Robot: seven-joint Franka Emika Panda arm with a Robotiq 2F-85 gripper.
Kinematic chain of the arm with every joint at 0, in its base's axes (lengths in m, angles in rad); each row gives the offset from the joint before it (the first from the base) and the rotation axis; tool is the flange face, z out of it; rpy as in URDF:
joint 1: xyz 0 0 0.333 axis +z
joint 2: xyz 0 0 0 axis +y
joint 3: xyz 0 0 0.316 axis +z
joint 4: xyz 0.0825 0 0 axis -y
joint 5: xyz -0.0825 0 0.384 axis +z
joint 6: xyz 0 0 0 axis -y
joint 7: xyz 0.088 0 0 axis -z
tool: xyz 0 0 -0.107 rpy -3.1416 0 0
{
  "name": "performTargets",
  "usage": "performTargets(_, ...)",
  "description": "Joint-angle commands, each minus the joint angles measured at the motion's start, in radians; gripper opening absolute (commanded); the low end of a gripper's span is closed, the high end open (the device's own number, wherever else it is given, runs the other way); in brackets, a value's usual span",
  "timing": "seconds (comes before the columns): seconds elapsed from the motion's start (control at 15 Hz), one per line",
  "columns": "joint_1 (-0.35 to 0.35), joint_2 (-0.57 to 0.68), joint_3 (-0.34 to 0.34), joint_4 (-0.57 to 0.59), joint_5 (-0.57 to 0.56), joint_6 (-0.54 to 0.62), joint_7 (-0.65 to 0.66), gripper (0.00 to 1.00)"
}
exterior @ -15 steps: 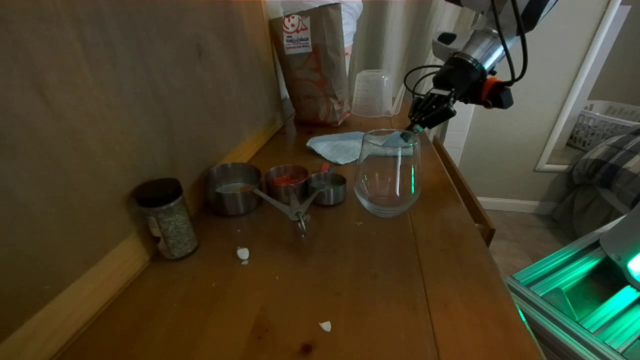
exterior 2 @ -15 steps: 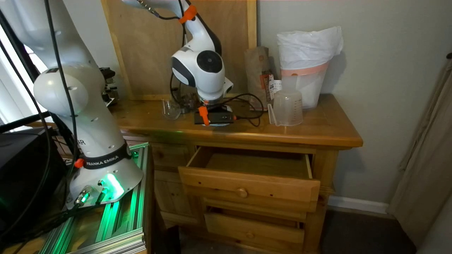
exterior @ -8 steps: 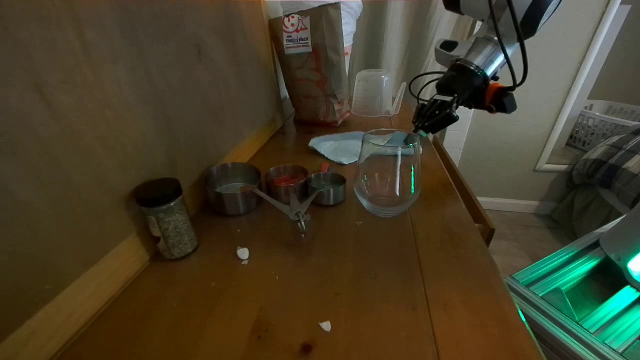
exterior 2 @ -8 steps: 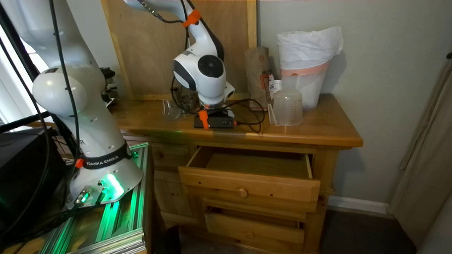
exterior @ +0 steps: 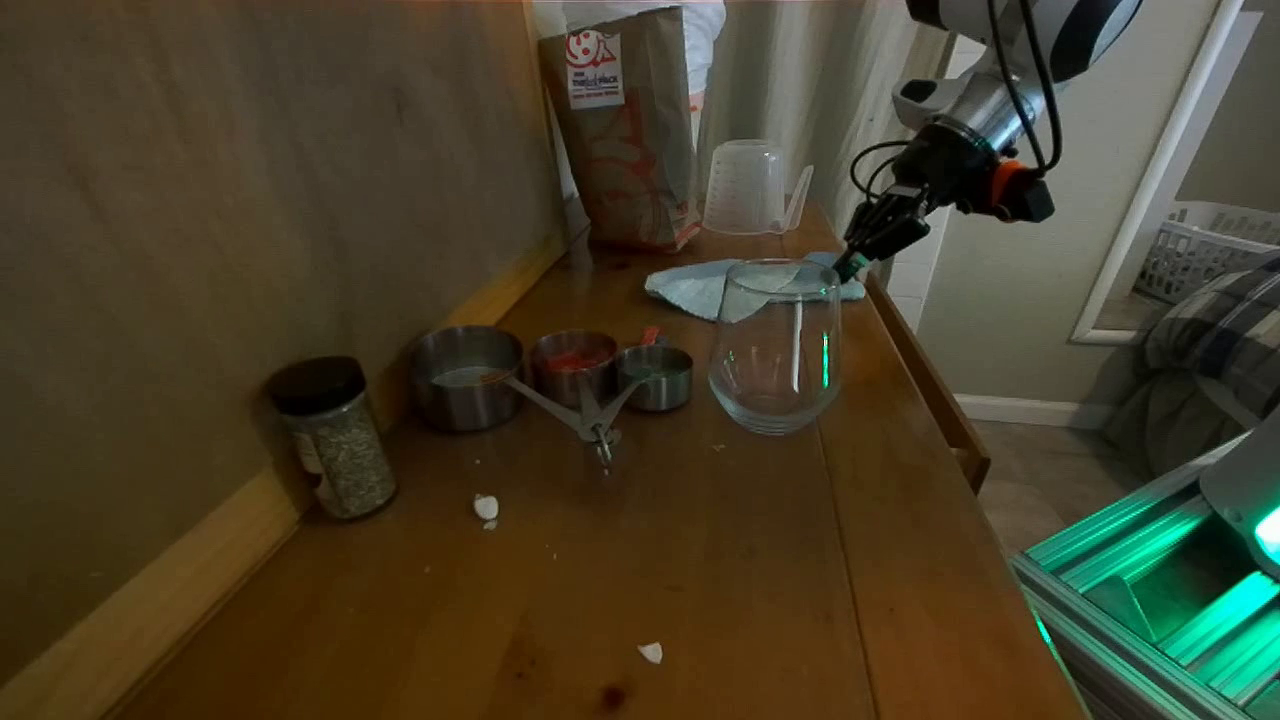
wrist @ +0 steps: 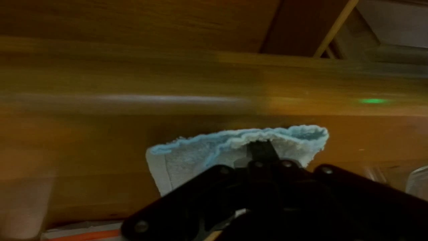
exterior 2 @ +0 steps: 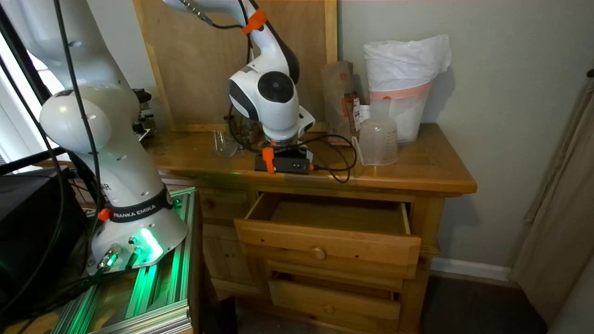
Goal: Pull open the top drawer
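The top drawer (exterior 2: 283, 234) is pulled out, with a round wooden knob on its front. Its front edge (exterior: 930, 390) also shows beside the tabletop in an exterior view. My gripper (exterior: 850, 265) is low over the tabletop, near the front edge above the drawer. In the wrist view the dark fingers (wrist: 262, 147) are together, shut on a pale blue-white cloth (wrist: 190, 160) that is bunched around the tips. The cloth (exterior: 690, 288) lies on the tabletop in an exterior view. The exact pinch is hidden by the cloth's fold.
A clear glass (exterior: 775, 350) stands near the gripper, with metal measuring cups (exterior: 468, 380) and a spice jar (exterior: 335, 440) beyond. A clear measuring jug (exterior 2: 378, 141), paper bag (exterior 2: 338, 102) and lined bin (exterior 2: 403, 88) stand at the other end. A lower drawer (exterior 2: 334, 301) is slightly out.
My gripper and the cloth have moved together across the tabletop toward its front edge. The drawers and the other objects have not moved.
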Motion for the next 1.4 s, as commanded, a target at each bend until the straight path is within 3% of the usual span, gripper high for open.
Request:
performTargets(0.0,-0.017,0.011,-0.009,-0.008,-0.019,0.067,0.057,0.0)
performTargets(0.67,-0.042,0.048,-0.035,-0.006,-0.069,0.198,0.218,0.0)
performTargets(0.93,0.019,0.125,0.024,0.012,0.019,0.28,0.26,0.0)
performTargets(1.33,0.029,0.104,0.017,-0.002,-0.094,0.331,0.36,0.01)
